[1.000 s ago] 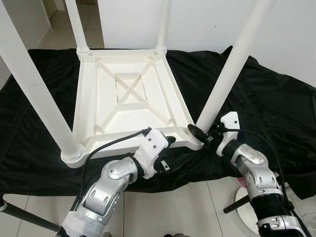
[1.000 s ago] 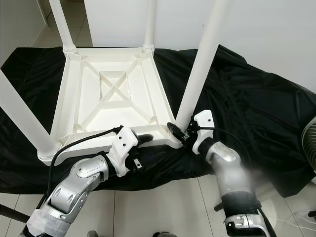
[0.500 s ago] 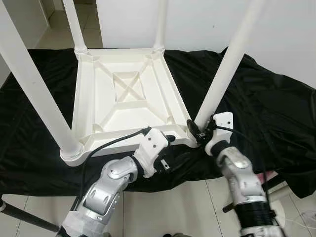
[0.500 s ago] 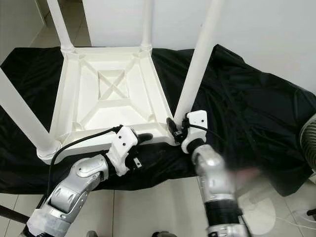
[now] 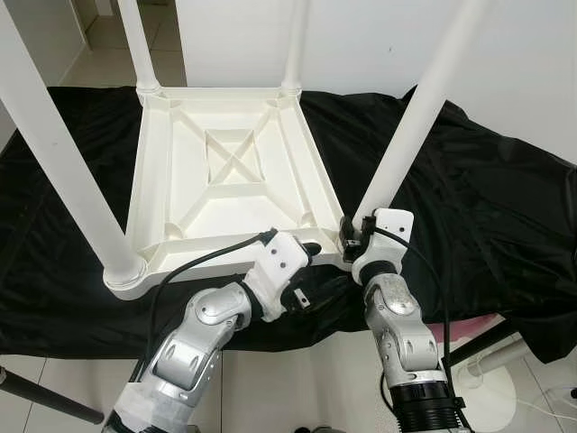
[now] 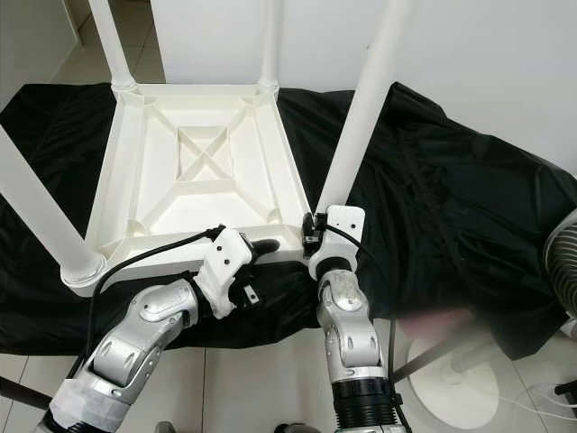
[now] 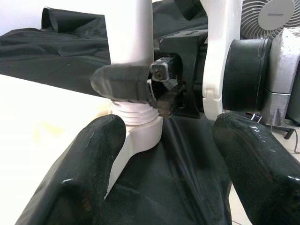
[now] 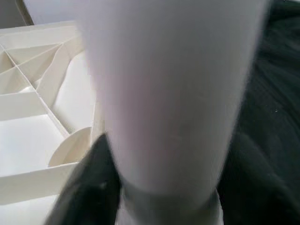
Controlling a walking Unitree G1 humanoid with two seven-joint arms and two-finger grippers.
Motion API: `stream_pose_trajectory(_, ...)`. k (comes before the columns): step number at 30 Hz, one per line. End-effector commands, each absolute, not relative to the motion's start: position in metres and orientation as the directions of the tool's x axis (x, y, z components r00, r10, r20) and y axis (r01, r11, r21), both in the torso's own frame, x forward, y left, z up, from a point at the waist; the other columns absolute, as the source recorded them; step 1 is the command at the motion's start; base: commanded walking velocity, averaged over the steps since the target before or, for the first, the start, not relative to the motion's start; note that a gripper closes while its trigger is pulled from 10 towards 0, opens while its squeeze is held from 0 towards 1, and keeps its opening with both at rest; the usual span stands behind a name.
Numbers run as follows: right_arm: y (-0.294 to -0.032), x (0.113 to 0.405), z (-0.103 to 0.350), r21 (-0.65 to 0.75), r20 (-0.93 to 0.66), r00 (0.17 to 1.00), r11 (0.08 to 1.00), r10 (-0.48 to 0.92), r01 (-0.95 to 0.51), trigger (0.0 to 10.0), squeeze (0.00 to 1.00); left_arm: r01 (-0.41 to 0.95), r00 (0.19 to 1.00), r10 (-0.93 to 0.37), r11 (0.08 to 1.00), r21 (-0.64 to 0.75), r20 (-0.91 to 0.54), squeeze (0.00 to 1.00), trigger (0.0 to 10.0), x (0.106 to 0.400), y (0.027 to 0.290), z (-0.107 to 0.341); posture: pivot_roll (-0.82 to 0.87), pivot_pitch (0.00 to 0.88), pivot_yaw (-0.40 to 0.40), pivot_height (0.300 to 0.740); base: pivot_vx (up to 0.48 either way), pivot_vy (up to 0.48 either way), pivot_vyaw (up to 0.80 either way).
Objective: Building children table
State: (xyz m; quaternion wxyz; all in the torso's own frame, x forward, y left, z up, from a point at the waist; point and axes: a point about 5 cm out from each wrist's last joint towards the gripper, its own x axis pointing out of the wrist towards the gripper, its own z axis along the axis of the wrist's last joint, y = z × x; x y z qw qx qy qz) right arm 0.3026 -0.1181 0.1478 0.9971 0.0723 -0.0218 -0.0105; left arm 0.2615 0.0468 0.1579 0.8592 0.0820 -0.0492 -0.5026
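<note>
Since a second ago the right gripper (image 5: 347, 236) has turned about the near-right leg (image 5: 410, 126) and still hugs its base, while the camera has hardly shifted. That leg stands in the near-right corner socket of the upturned white table top (image 5: 225, 185), which lies on a black cloth (image 5: 487, 207) with three more legs already up at its other corners. In the right wrist view the leg sits between the two black fingers (image 8: 89, 187), which press against its sides just above the threaded collar, so the gripper is clamped on the leg. The left gripper (image 5: 311, 262) hovers at the near rim of the top, just beside the same corner, its fingers (image 7: 89, 173) spread wide with nothing between them. My judgement: the step in hand is seating or screwing this last leg home. To do it well, keep the leg in line with the socket while turning, grip low near the collar, and use the left gripper to steady the rim so the top does not slide on the cloth.
</note>
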Motion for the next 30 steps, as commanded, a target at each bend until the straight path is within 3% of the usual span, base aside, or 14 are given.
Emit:
stream_pose_trajectory(1,-0.114,0.297,0.139,0.197,-0.001,0.999,0.980,-0.035,0.035,10.0,1.00,0.827,0.538,-0.843,0.530,0.188,0.009,0.00,10.0,0.264,0.047,0.155,-0.04,0.067,-0.068,0.740,0.000,0.000,0.00)
stream_pose_trajectory(9,-0.117,0.295,0.147,0.203,0.064,0.998,0.979,0.009,-0.022,10.0,1.00,0.822,0.543,-0.840,0.535,0.195,0.015,0.00,10.0,0.263,0.049,0.155,-0.04,0.063,-0.069,0.740,0.000,0.000,0.00)
stream_pose_trajectory(16,-0.136,0.292,0.146,0.126,0.095,0.988,0.983,0.123,-0.134,10.0,1.00,0.822,0.540,-0.842,0.531,0.206,0.015,0.00,10.0,0.262,0.050,0.153,-0.04,0.054,-0.070,0.740,0.000,0.000,0.00)
stream_pose_trajectory(17,-0.139,0.292,0.144,0.117,0.093,0.986,0.982,0.138,-0.148,10.0,0.69,0.822,0.540,-0.842,0.531,0.207,0.016,0.00,10.0,0.262,0.050,0.153,-0.04,0.053,-0.070,0.740,0.000,0.000,0.00)
stream_pose_trajectory(18,-0.141,0.292,0.143,0.109,0.099,0.983,0.980,0.154,-0.164,10.0,0.00,0.821,0.540,-0.842,0.531,0.208,0.018,0.00,10.0,0.262,0.050,0.153,-0.04,0.051,-0.072,0.740,0.000,0.000,0.00)
stream_pose_trajectory(30,-0.140,0.285,0.132,0.082,0.149,0.978,0.984,0.144,-0.158,10.0,0.00,0.794,0.581,-0.813,0.579,0.185,0.050,0.00,10.0,0.266,0.053,0.152,-0.04,0.066,-0.067,0.740,0.000,0.000,0.00)
